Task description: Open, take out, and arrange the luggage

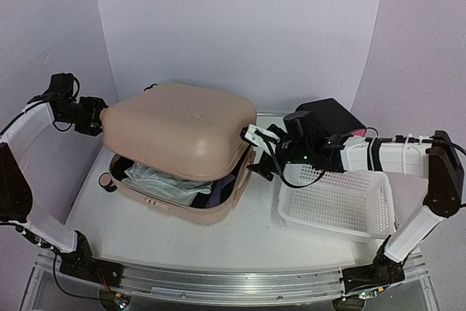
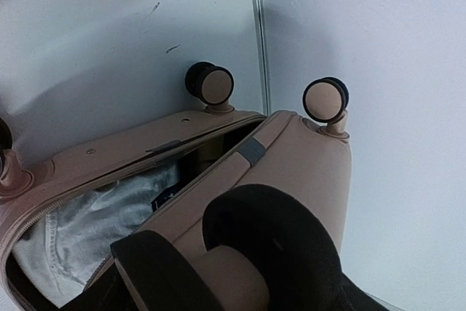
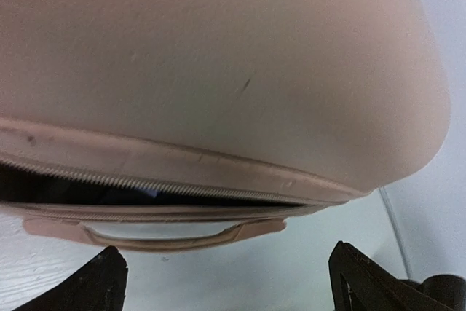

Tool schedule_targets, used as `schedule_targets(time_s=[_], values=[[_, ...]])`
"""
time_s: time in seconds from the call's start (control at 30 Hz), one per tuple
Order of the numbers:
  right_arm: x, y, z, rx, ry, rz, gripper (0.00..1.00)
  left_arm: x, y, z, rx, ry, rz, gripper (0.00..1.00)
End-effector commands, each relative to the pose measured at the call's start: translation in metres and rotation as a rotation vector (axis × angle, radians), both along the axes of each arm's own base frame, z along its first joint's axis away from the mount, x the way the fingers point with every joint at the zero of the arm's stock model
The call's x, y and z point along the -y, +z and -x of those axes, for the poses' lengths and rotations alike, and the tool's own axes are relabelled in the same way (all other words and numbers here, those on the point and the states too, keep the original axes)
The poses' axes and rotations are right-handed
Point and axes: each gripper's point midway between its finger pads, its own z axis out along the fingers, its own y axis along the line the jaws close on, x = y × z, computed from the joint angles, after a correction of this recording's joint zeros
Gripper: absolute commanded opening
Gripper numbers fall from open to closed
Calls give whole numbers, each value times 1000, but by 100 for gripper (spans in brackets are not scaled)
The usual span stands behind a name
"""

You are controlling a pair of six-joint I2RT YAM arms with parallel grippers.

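Observation:
The pale pink luggage [image 1: 175,125] lies in the middle of the table with its lid raised a little, hinged at the back. Bagged clothing [image 1: 164,180] shows in the gap over black lining. My left gripper [image 1: 95,116] is at the lid's left corner. In the left wrist view it [image 2: 233,274] is shut on a black-and-pink wheel [image 2: 269,242]; three more wheels [image 2: 210,84] stand beyond. My right gripper [image 1: 256,143] is by the luggage's right side. In the right wrist view it [image 3: 226,282] is open and empty, just short of the side handle [image 3: 160,237] and the zip gap.
A white perforated basket [image 1: 331,225] stands on the right, under my right arm. A black box [image 1: 331,118] with a pink part sits behind it. White walls close in on three sides.

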Motion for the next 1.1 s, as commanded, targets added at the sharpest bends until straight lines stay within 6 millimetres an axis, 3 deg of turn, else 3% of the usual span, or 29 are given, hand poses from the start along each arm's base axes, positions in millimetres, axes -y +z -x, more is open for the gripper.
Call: schedule_targets(time_s=[0.0, 0.3, 0.47, 0.57, 0.7, 0.77, 0.9, 1.0, 1.07], values=[[-23, 66, -38, 294, -33, -184, 98, 9, 175, -31, 529, -5, 150, 23], [-44, 84, -48, 333, -40, -386, 98, 11, 194, -34, 549, -2, 201, 21], [-44, 128, -56, 393, -98, -575, 98, 12, 195, -32, 559, -8, 177, 19], [-36, 154, -67, 390, -189, -666, 97, 10, 181, -30, 541, 1, 155, 19], [-56, 162, -66, 324, -122, -747, 80, 9, 168, -29, 518, 6, 147, 20], [-71, 168, -61, 277, -44, -790, 62, 9, 167, -30, 518, -1, 140, 21], [-82, 179, -66, 229, -26, -877, 38, 15, 175, -36, 540, -60, 121, 29], [-85, 189, -77, 233, -56, -945, 28, 21, 179, -40, 554, -119, 113, 36], [-83, 194, -88, 233, -111, -989, 21, 21, 186, -38, 594, -146, 47, 51]])
